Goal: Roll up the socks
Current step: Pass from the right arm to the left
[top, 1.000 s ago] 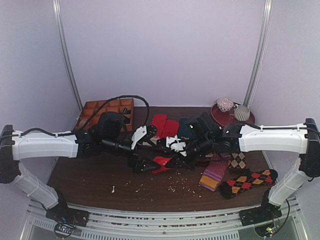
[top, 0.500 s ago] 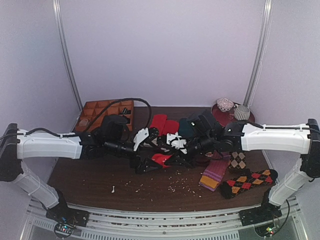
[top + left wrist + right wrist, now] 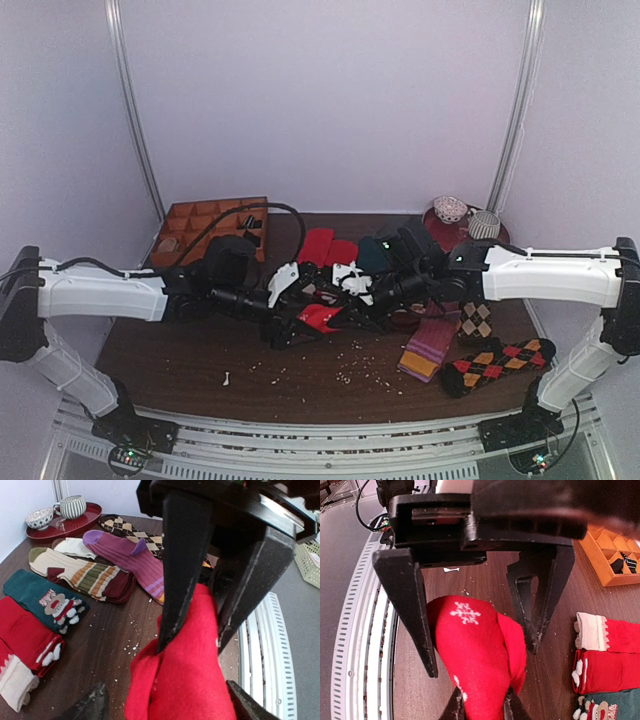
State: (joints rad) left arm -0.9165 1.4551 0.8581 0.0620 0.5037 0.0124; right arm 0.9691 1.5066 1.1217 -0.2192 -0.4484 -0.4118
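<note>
Mid-table, bunched red socks: left claw pinches them, right claw straddles, apart.

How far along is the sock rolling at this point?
Done: the bright red snowflake-patterned socks are gathered into a bundle. In hand: the left gripper pinches one end of the bundle, while the right gripper straddles it with jaws apart. Left: the folds look loose, so it probably needs tightening or tucking before release.
</note>
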